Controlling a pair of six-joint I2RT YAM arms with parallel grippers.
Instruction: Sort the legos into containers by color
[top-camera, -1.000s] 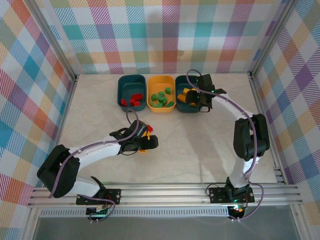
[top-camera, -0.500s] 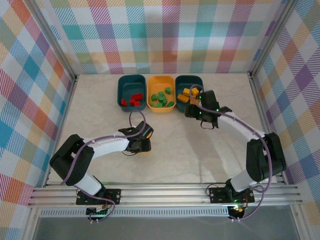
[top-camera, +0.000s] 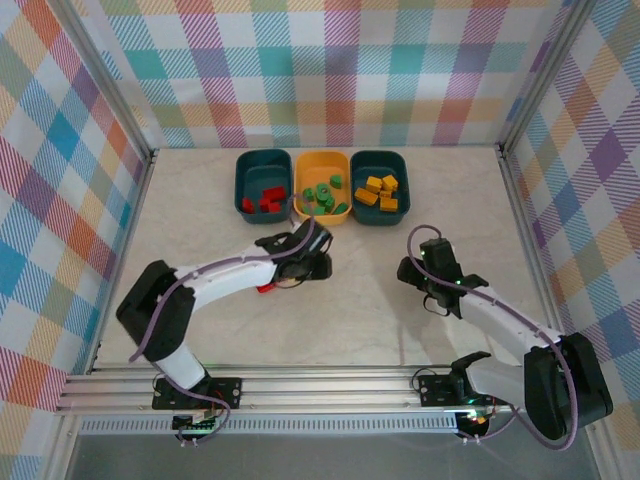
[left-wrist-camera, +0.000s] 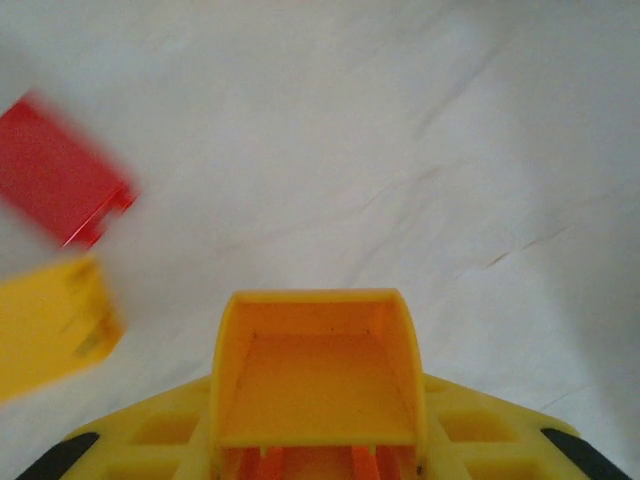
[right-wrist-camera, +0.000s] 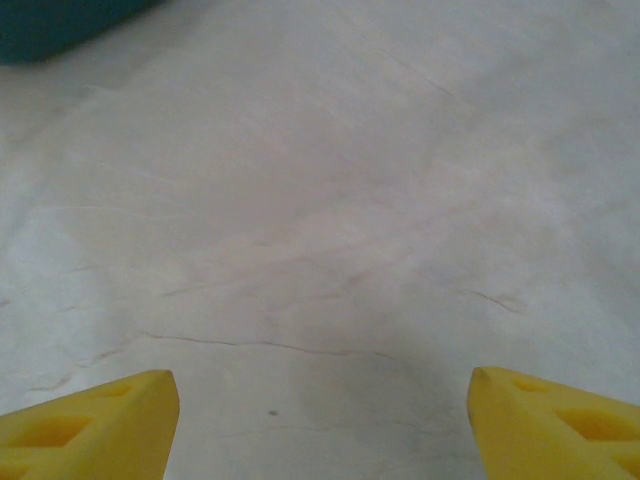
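1. The left fingers (left-wrist-camera: 480, 425) are gripping a yellow-orange brick (left-wrist-camera: 315, 375) by its sides; the brick's hollow underside is facing the wrist camera; whether it is touching the tabletop (left-wrist-camera: 400, 150) is not clear.
2. A red brick (left-wrist-camera: 60, 185) and a yellow brick (left-wrist-camera: 50, 325) are lying loose on the tabletop at the left of the left wrist view; they are near each other and both are blurred.
3. From above, the left arm is reaching across the middle of the tabletop; its wrist is hanging near the front of the yellow-orange bin (top-camera: 322, 155).
4. Three bins are sitting side by side in a row at the far edge; the left teal bin (top-camera: 239, 185) is holding red bricks (top-camera: 268, 198); the yellow-orange bin in the middle is holding green bricks (top-camera: 322, 195); the right teal bin (top-camera: 380, 155) is holding yellow-orange bricks (top-camera: 378, 190).
5. The right fingers (right-wrist-camera: 90, 420) are standing wide apart over bare tabletop; from above, that arm's wrist is hanging over the right-centre of the tabletop, well apart from the bins.
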